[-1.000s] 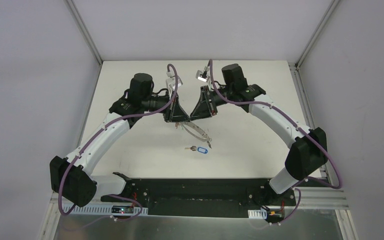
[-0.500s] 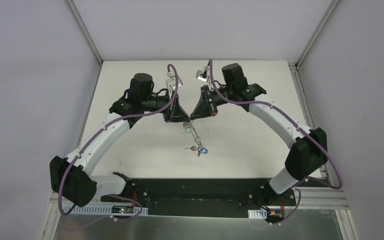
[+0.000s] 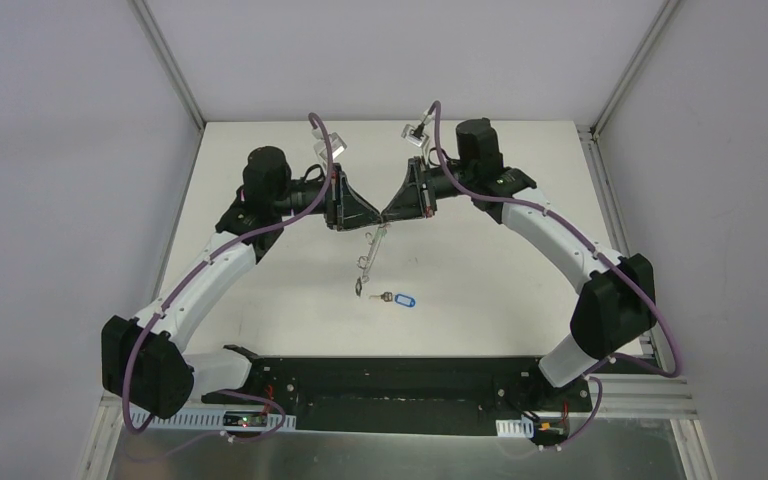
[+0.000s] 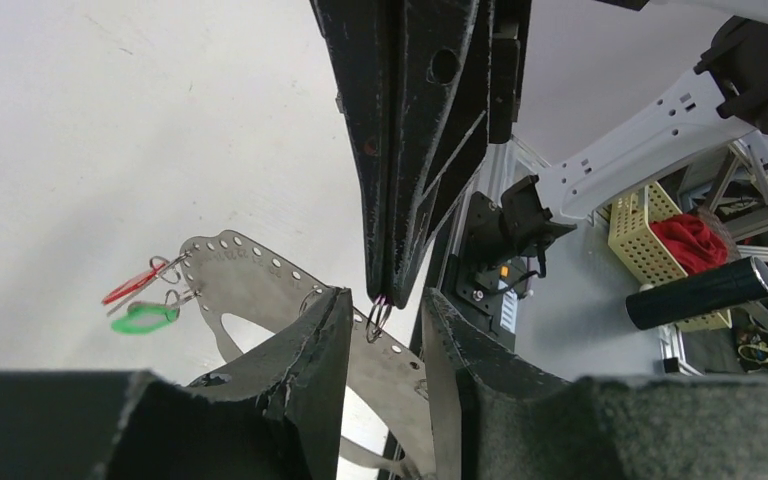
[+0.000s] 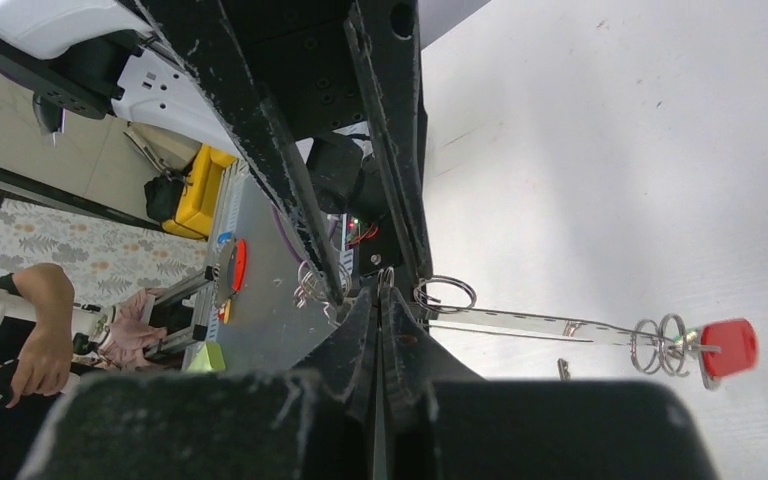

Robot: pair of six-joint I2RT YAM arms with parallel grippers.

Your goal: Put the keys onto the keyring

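The keyring [image 3: 368,255], a flat grey perforated metal ring, hangs tilted down-left below the two grippers, which meet above the table's middle. My right gripper [image 3: 390,212] is shut on a small split ring [image 4: 378,318] threaded through the keyring [image 4: 250,275]. My left gripper [image 4: 385,305] is open, its fingers [image 4: 320,340] either side of that split ring and the right fingertips. A red tag [image 4: 135,285] and a green tag [image 4: 145,318] dangle from the keyring. In the right wrist view the keyring [image 5: 530,322] shows edge-on with the red tag [image 5: 730,347]. The blue-tagged key [image 3: 400,299] lies loose on the table.
The black base rail [image 3: 390,375] runs along the near edge of the white table [image 3: 520,290]. Aluminium frame posts [image 3: 168,60] stand at the back corners. A yellow basket [image 4: 650,235] with red cloth sits off the table.
The keyring has swung from down-right to down-left under the grippers, off the blue-tagged key. The left arm has risen a little and both wrists have tilted up.
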